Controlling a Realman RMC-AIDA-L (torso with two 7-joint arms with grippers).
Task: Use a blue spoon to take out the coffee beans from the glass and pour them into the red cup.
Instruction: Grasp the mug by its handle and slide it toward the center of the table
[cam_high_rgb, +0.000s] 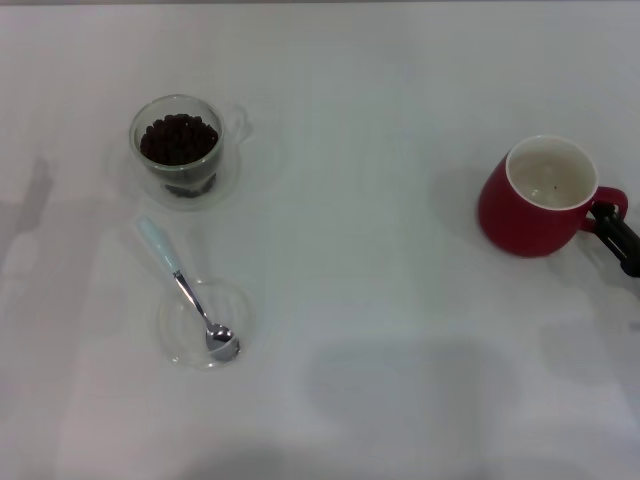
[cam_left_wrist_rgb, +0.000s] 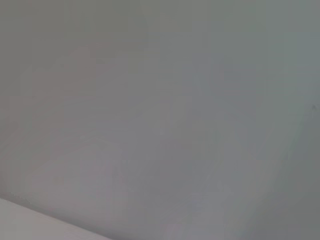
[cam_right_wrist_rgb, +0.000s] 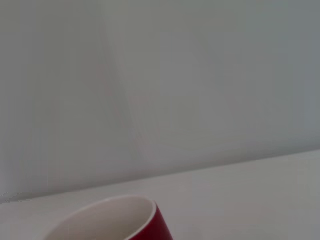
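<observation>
The glass (cam_high_rgb: 222, 160) stands at the far left of the white table, filled with dark coffee beans (cam_high_rgb: 178, 138). Nearer to me, the blue spoon (cam_high_rgb: 160, 247) lies slanted, its metal bowl resting in a shallow clear dish (cam_high_rgb: 245, 310) and its pale handle pointing toward the glass. The red cup (cam_high_rgb: 520, 215) stands upright at the right, its cream inside showing no beans. My right gripper (cam_high_rgb: 610, 225) reaches in from the right edge, a black part of it lying against the cup's loop handle. The right wrist view shows only the red cup's rim (cam_right_wrist_rgb: 159, 225). My left gripper is out of view.
The white table (cam_high_rgb: 380, 300) stretches between the glass and the red cup, with nothing else standing on it. The left wrist view shows only a plain grey surface.
</observation>
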